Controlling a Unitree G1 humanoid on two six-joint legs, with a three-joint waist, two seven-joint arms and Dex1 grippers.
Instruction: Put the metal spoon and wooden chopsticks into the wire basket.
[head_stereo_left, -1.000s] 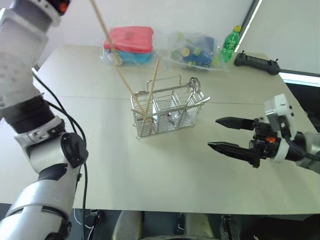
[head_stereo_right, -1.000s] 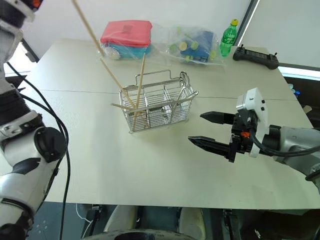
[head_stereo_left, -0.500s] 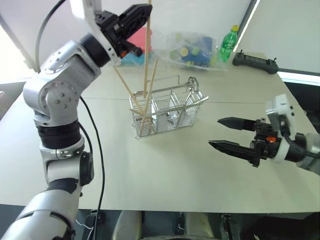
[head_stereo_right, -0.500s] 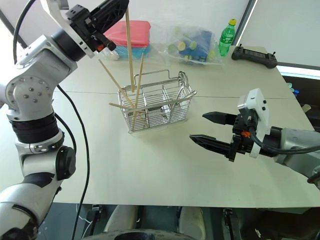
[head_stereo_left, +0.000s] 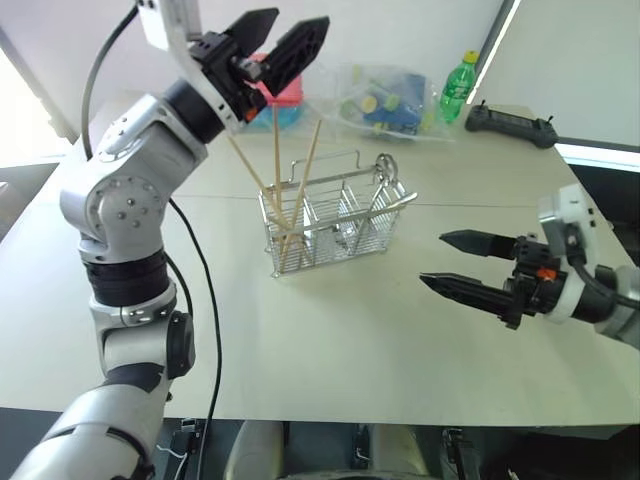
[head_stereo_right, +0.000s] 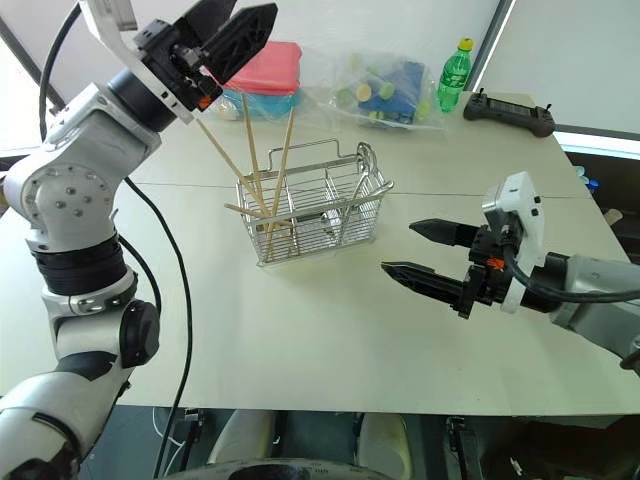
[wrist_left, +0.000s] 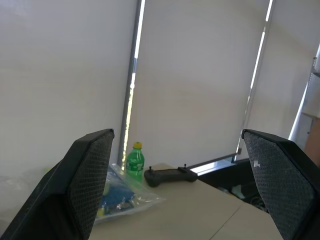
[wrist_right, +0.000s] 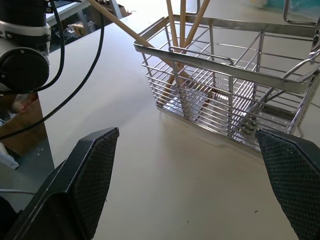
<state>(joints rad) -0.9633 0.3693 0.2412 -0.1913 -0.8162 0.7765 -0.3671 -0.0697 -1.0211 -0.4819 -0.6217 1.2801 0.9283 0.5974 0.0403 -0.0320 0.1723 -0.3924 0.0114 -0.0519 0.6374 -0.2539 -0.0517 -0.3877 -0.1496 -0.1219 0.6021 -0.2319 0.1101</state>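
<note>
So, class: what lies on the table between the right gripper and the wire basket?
Nothing: between the right gripper and the wire basket is bare table, as both eye views show.

Left arm (head_stereo_left: 125, 210): silver-grey rounded housings with visible screws, black joint bands, an external black cable. Grippers: black tapered fingers (head_stereo_left: 300, 45), textured pads, white wrist blocks, orange accents.

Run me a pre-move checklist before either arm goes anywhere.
1. Left gripper open above the wire basket, holding nothing: ok.
2. Right gripper open, apart from the basket: ok.
3. Wooden chopsticks standing in the basket's left end, leaning: ok.
4. Basket upright on the table: ok.
5. Metal spoon handle across the basket's right end; bowl inside: cannot tell.
</note>
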